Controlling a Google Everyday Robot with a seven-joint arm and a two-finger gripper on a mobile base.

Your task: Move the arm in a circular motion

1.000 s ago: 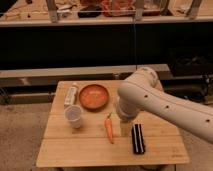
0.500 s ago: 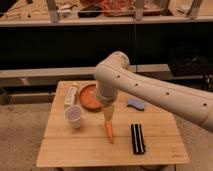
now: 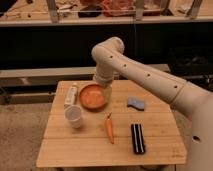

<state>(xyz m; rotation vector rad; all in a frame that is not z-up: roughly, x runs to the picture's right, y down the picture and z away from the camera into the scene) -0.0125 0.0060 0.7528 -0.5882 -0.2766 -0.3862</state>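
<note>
Here the arm reaches in from the right, bends at a high joint and drops its tip toward the back of the surface. The claw hangs over the right rim of the orange bowl; it is holding nothing, though whether it is open I cannot tell. The carrot and cup lie frontward, so a circle probably needs height.

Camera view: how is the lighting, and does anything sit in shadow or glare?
Camera view: the wooden table is evenly lit, the background behind it dark; the arm reads bright without glare, its gripper at the rim of the orange bowl.
</note>
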